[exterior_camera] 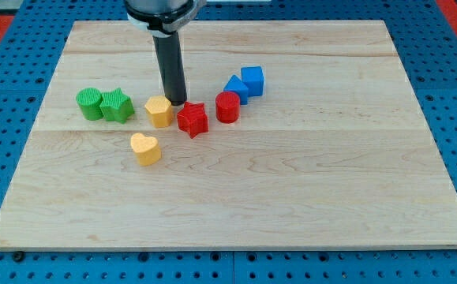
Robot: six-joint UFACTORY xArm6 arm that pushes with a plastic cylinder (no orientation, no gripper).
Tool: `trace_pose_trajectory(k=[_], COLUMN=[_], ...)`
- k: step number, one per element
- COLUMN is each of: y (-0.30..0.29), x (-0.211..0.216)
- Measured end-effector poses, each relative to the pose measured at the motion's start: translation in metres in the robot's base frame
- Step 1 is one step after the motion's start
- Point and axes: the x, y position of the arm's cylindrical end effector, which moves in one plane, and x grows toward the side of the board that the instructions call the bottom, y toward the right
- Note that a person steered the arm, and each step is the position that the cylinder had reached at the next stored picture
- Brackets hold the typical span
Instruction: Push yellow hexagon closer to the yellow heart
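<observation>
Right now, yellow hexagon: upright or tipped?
Upright. The yellow hexagon sits flat, top face up, just left of my tip, above the yellow heart.

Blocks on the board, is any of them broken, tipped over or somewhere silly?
Nothing stands out. My tip sits between the yellow hexagon and the red star. The yellow heart and the other blocks all rest flat on the wooden board, none damaged.

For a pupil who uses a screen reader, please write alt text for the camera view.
My tip rests on a wooden board just behind and right of the yellow hexagon, with the yellow heart nearer the view's bottom. A red star, red cylinder and two blue blocks lie right; two green blocks lie left.
</observation>
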Motion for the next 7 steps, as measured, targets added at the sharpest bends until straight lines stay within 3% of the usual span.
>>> trace_pose_trajectory(k=[3,7], y=[-0.033,-0.019], x=[0.022,0.046])
